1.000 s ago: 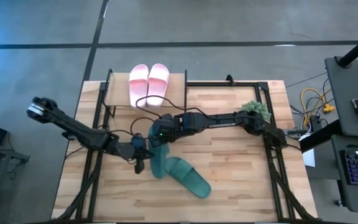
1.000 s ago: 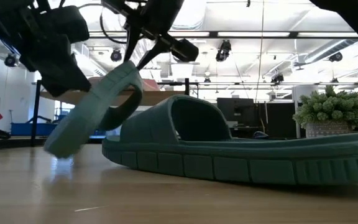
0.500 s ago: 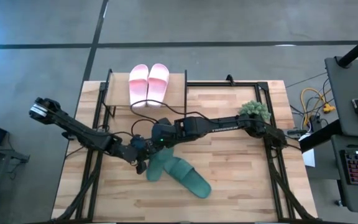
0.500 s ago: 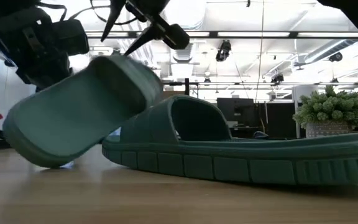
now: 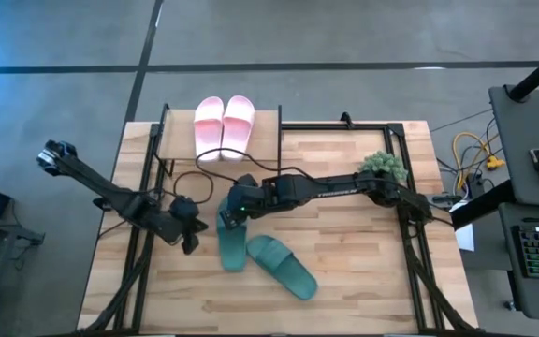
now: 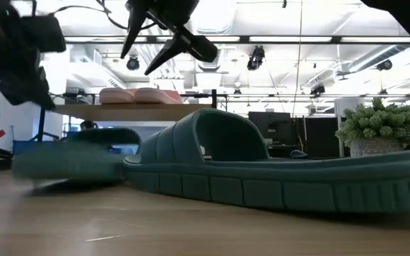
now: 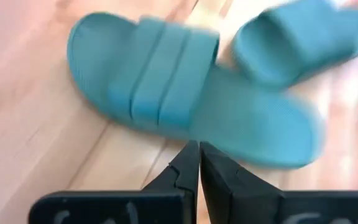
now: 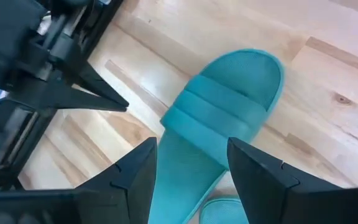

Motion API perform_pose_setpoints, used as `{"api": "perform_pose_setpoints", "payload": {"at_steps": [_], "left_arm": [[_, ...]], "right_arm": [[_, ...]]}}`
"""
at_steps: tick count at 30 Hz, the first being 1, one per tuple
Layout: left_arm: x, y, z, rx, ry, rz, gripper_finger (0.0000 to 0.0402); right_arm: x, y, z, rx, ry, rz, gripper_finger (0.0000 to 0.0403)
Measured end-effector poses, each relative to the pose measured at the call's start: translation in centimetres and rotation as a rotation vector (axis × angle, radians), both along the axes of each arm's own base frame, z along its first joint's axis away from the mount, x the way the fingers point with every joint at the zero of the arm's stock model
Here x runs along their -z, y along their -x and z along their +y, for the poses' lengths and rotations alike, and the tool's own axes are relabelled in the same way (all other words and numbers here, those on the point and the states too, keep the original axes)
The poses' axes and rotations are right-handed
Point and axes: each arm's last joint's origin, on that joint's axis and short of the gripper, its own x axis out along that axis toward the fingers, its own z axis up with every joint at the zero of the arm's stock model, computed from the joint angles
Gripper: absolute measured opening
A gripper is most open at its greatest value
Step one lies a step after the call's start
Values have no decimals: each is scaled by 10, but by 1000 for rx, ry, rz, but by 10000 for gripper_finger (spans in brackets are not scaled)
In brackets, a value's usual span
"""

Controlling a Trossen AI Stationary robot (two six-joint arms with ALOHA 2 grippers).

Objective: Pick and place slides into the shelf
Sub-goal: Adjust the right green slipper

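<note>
Two pale pink slides [image 5: 223,126] lie side by side on the shelf's top board [image 5: 181,140] at the far left. Two dark green slides rest on their soles on the table: one [image 5: 231,240] near the middle, the other [image 5: 284,266] angled beside it, their ends meeting. My right gripper [image 5: 233,215] hovers open well above the first green slide's [image 8: 224,115] strap end. My left gripper [image 7: 198,160] is shut and points at that slide's long side [image 7: 185,106] from the table's left, a short way off.
A small potted plant [image 5: 385,167] stands at the table's right. The shelf's black frame [image 5: 165,154] and loose cables [image 5: 204,183] lie between the shelf and both arms. Bare wood stretches along the near edge [image 5: 344,314].
My right gripper has opened and let go of the green slide. The slide hung tilted with its low end on the table and has dropped flat onto its sole. My left gripper, still shut, has drawn back toward the table's left edge.
</note>
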Motion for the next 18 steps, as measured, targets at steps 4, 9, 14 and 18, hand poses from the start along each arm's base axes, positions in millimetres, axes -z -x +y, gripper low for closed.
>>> {"api": "perform_pose_setpoints", "payload": {"at_steps": [4, 9, 14, 18], "left_arm": [[-11, -1, -2, 14, 39, -110, 0], [-4, -15, -14, 145, -91, -94, 0], [9, -34, -25, 194, -252, 10, 0], [14, -47, -33, 210, -302, 58, 0]], "right_arm": [[-2, 2, 5, -27, 9, 12, 187], [-3, 14, 21, -140, 95, 106, 187], [2, 27, 35, -176, 186, 227, 187], [4, 34, 39, -162, 212, 292, 187]]}}
